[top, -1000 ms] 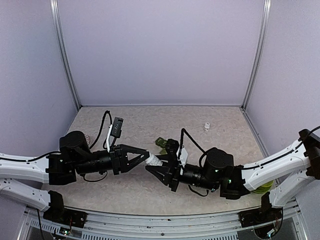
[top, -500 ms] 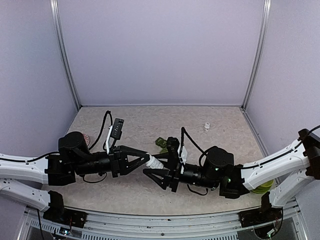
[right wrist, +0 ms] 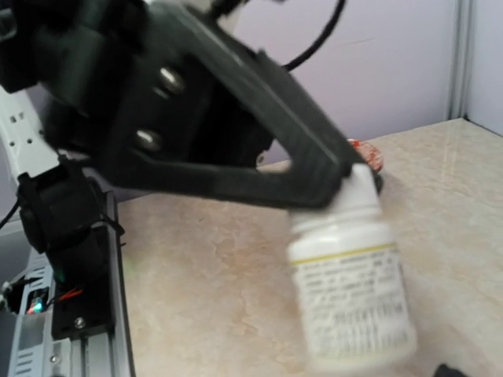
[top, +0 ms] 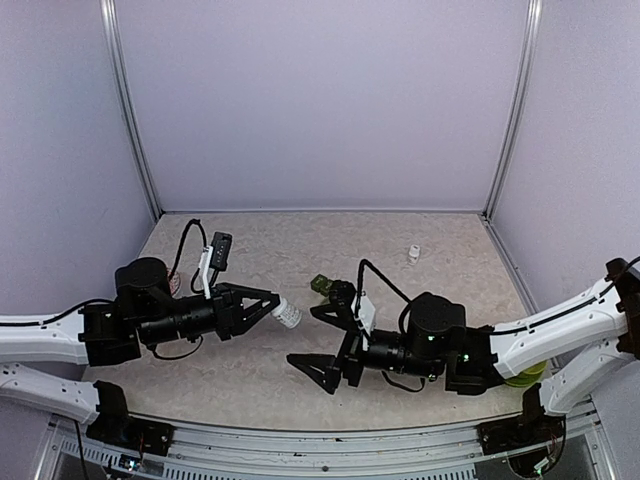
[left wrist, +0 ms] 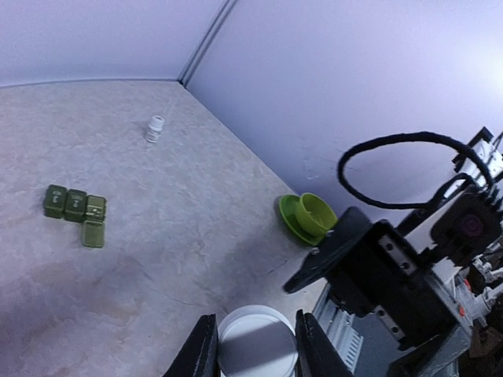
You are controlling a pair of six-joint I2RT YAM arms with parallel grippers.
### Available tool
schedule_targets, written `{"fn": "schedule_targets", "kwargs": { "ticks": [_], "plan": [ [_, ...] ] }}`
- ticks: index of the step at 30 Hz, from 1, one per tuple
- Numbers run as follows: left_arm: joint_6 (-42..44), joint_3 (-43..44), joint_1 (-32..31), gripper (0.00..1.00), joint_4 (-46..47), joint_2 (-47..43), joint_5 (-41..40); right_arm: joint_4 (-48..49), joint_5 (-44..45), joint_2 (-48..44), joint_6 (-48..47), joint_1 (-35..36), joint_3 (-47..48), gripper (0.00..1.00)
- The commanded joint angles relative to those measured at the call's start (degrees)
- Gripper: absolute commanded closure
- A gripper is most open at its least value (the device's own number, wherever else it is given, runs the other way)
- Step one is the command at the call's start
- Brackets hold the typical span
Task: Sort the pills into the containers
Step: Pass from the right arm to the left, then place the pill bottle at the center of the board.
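Left hand [top: 275, 308] grips bottle [top: 288, 315]; right hand [top: 303, 335] open

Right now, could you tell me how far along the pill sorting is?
Done: nothing I can see; no pills show in the organizer or the bowl, though both are small in view. In hand: the left hand grips the bottle by its top; the right hand is open and empty beside it. Left: getting the pills out and sorting them all.
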Motion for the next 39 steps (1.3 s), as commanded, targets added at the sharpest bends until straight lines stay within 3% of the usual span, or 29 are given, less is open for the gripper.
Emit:
{"fn": "schedule_targets", "kwargs": {
  "ticks": [1, 14, 24, 39],
  "plan": [
    [4.54, 0.29, 3.73, 0.85, -5.75, -0.40, -5.83, -3.75, 4.31, -5.54, -0.69, -0.40, -1.90, 0.00],
    [13.24, 3.17, 17.49, 0.85, -5.47, 13.24, -7.42, -13.35, 22.16, -21.33, 1.76, -0.97, -10.04, 0.00],
    [19.23, 7.18, 29.07, 0.86, -1.25, 26.64, -7.07, -20.21, 29.31, -28.38, 5.89, -1.27, -13.26, 0.00],
    [20.91, 11.94, 34.20, 0.86, 3.57, 40.57, -8.96, -25.04, 32.97, -31.44, 7.89, -1.54, -13.79, 0.00]
  ]
}}
